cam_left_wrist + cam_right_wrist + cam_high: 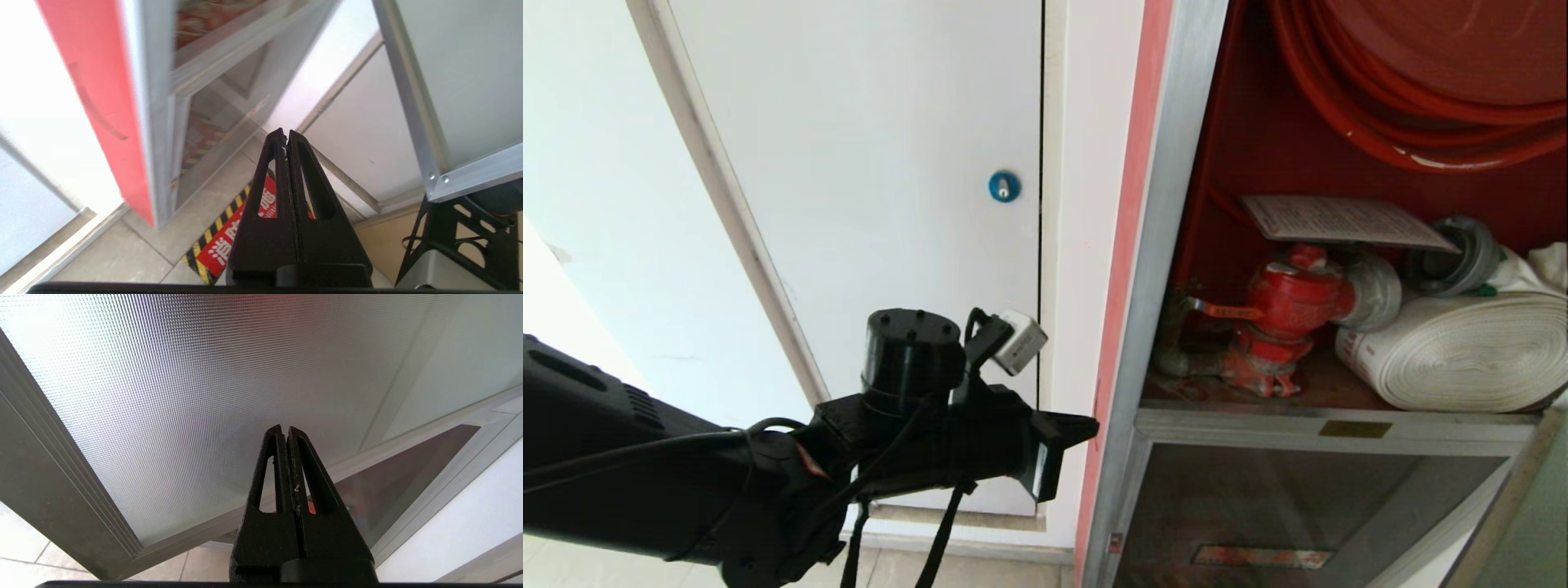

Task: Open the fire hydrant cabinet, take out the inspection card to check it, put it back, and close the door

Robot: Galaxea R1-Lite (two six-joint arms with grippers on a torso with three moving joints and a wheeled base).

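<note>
Standing open, the fire hydrant cabinet [1176, 245] shows the inspection card [1343, 220] lying on a red valve [1290, 310], its print unreadable. Just beside its frame, the left gripper [1058, 457] is closed and empty; the right gripper [285, 435] is likewise closed, empty.

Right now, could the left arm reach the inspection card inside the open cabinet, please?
Probably yes: the fire hydrant cabinet stands open and the inspection card lies uncovered atop the red valve. The left gripper, shut, is outside the frame.
</note>
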